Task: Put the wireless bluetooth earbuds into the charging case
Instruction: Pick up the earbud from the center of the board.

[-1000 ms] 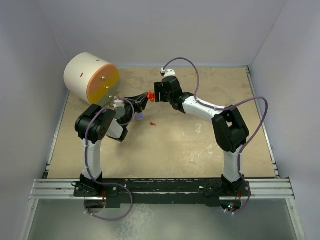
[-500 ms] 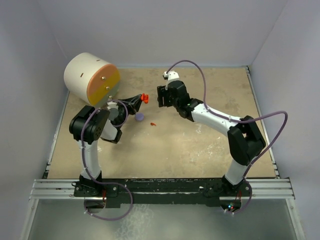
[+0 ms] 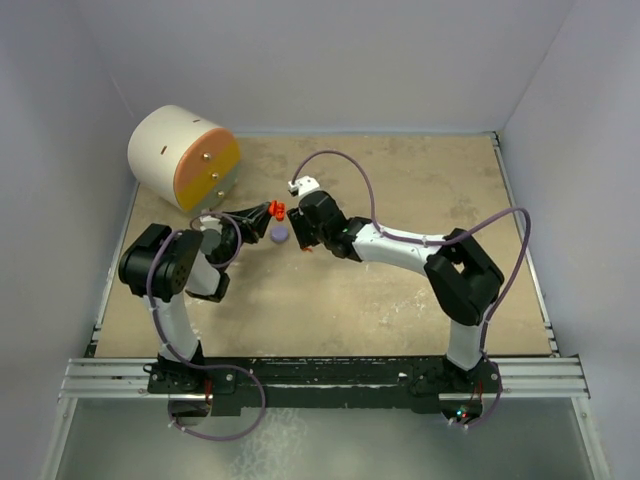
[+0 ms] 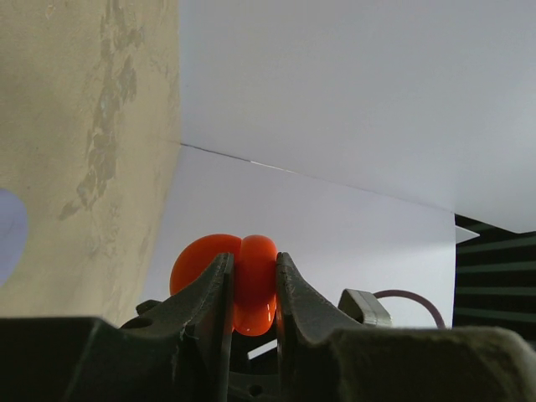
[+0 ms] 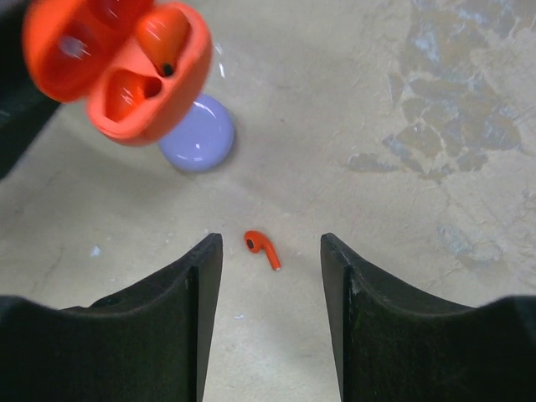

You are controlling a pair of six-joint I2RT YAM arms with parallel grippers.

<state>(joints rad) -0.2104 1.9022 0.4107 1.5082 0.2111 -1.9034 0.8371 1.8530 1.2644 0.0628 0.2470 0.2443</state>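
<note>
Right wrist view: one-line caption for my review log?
Open right claw hovers over a red earbud on the table, with the open red case, a seated earbud inside, held near a lavender case.

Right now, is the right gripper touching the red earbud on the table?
Apart. Right wrist view: the red earbud lies between the right gripper's open jaws, with bare table showing on both sides.
</note>
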